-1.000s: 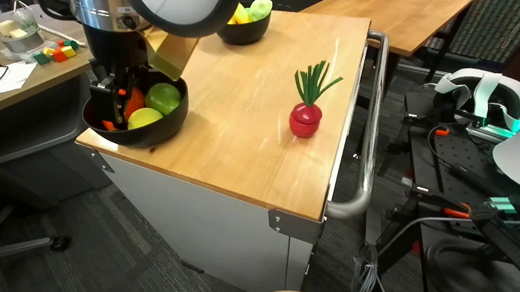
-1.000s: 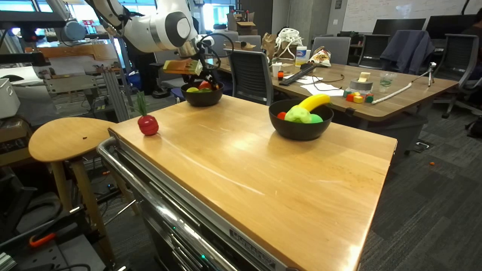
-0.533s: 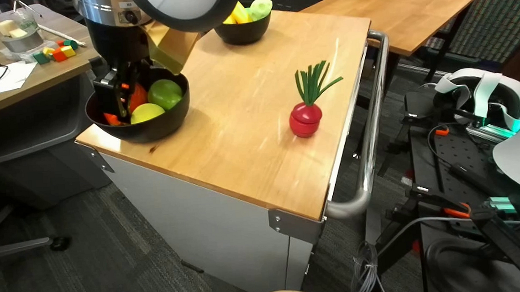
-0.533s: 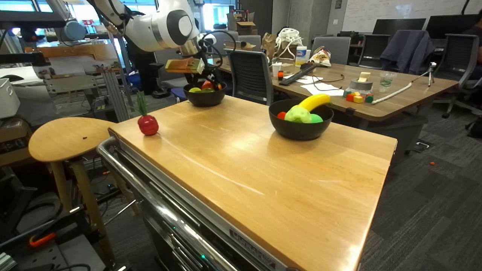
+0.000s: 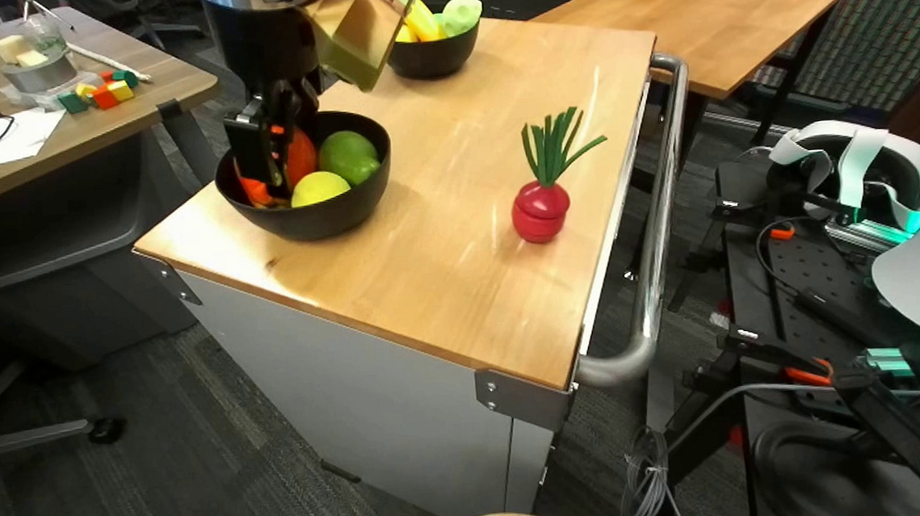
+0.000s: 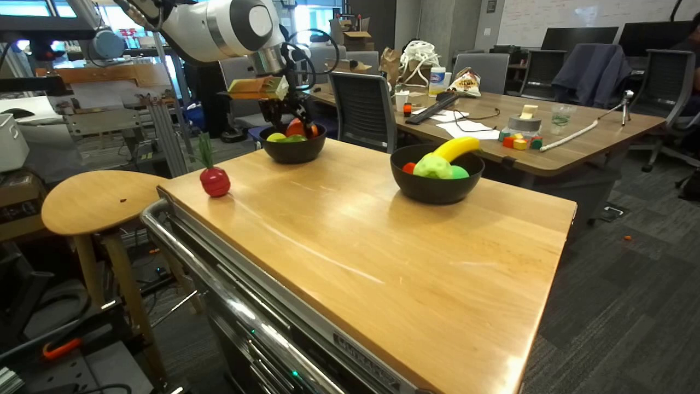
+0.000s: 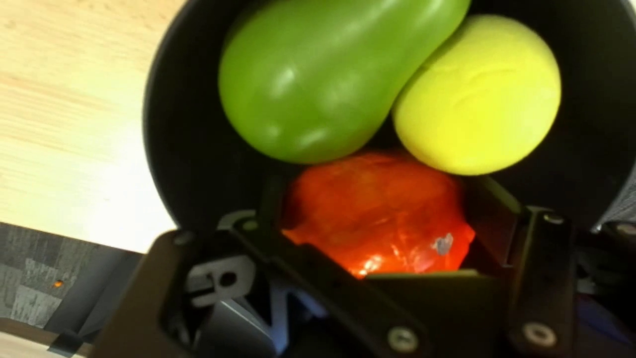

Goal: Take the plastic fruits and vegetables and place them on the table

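Over the tabletop [image 5: 440, 203] the arm [image 6: 229, 30] is reaching into the near-left bowl [image 5: 336, 220] in an exterior view, its tool [image 7: 381, 211] pointing down; the radish [image 5: 542, 202] at right is standing leaves-up; the orange-red piece [image 7: 375, 214] is being gripped, its long axis hidden.

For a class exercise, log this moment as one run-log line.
gripper: around orange-red piece, grip unclear | black bowl: also holds green piece, yellow piece | radish: on table
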Tool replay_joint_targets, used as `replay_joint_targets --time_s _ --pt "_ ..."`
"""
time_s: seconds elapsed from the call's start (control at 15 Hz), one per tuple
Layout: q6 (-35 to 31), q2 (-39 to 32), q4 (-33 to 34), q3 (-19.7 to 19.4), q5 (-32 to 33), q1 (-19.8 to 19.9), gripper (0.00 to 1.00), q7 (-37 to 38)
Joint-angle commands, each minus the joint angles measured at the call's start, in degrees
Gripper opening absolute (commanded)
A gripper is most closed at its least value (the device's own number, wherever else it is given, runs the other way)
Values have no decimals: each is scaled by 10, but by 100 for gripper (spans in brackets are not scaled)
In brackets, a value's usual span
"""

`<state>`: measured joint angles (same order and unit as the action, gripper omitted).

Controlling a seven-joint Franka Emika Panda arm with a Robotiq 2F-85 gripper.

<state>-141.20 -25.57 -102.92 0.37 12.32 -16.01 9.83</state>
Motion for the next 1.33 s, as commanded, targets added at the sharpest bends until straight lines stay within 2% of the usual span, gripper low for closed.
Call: replay_joint_targets --time_s 0.0,0.33,0.6,0.93,1.13,1.27 --pt "-42 87 -83 -1 26 1 63 27" --pt "-60 175 -145 -6 45 17 63 86" --pt "-52 214 -150 -6 -19 78 63 57" --pt "-10 177 -128 -9 -121 138 63 16" --pt "25 143 -120 -7 -159 153 63 5" --pt "40 126 -116 -9 -160 154 63 14"
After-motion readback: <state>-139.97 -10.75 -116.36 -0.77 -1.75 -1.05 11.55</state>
